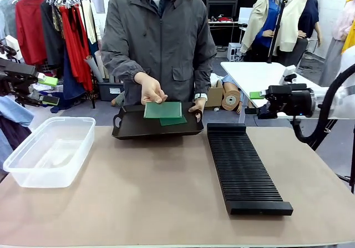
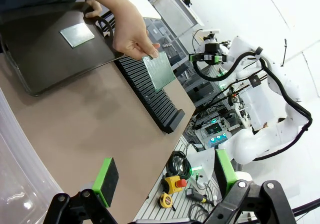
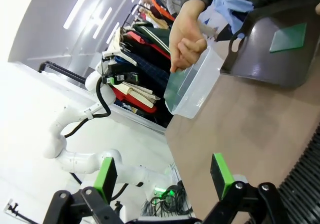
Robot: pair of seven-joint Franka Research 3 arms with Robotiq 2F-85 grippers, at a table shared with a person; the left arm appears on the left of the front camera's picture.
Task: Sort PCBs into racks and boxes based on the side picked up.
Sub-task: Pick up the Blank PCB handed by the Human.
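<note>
Green PCB [image 1: 162, 110] hangs pinched in the person's hand [image 1: 151, 91] above the black tray [image 1: 133, 127] at the far middle of the tabletop [image 1: 166, 192], a second PCB [image 1: 173, 121] lying on that tray, clear tub [image 1: 33, 165] left, black rack [image 1: 244, 170] right, left jaws and right jaws spread and empty beyond its sides

I can read no words, labels, brands or numbers in any of my views. Whatever marking the PCBs [image 1: 162, 110] may carry is too small for me to make out.
</note>
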